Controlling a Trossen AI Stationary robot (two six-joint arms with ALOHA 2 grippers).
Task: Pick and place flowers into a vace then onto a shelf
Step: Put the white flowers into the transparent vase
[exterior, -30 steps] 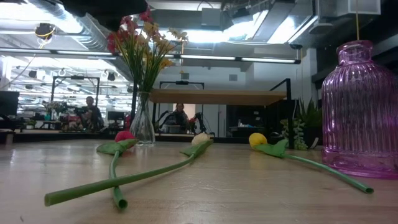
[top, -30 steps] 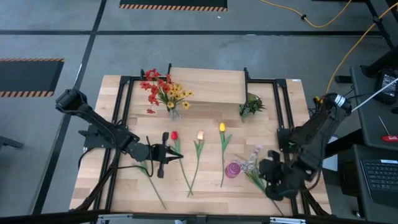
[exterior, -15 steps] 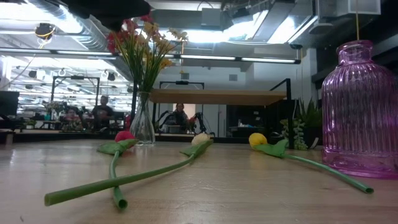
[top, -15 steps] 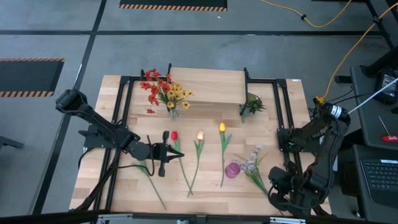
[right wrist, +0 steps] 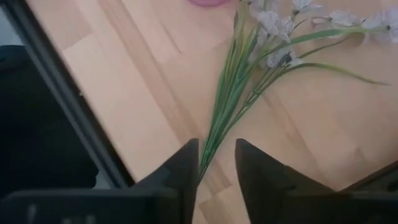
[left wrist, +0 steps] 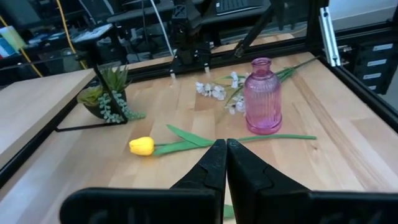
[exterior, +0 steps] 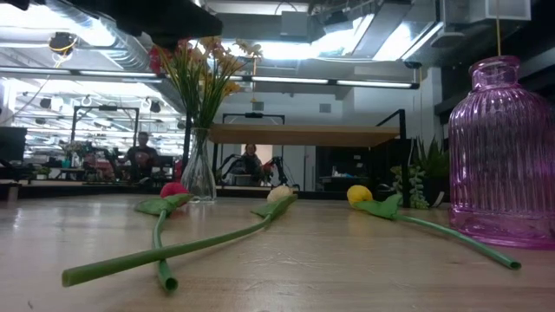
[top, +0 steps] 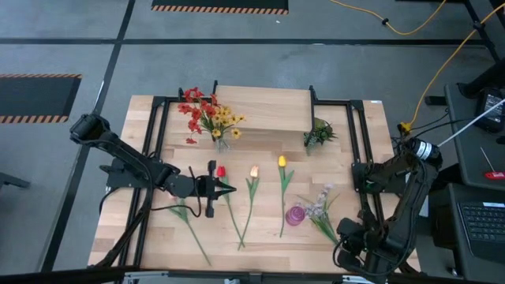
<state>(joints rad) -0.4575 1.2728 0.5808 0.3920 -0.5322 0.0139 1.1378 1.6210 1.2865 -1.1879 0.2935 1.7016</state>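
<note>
Right gripper (right wrist: 213,167), fingers a little apart w/ nothing between them, hangs low at the table's near right corner, straight over the stem end of the white-blossomed spray (right wrist: 249,81) w/ long green stems. That spray's long axis runs from the gripper away toward the ribbed purple glass vase (top: 294,214), blossoms lying just beside the vase — so the right arm looks far the nearer for this pick, and a grab would have to come across the stems, not along them. Left gripper (top: 223,189), fingers pressed together & empty, points across the table's middle at the red tulip (top: 221,171); the pale orange tulip (top: 254,171) and yellow tulip (left wrist: 142,146) lie in a row beyond it, stems toward the near edge. Vs a second ago: right arm has pulled back & dropped toward the corner, off the blossoms and onto the stem end; left gripper has slid closer to the red tulip. Light-wood shelf (top: 264,109) on black legs stands at the far side, nothing on top.
</note>
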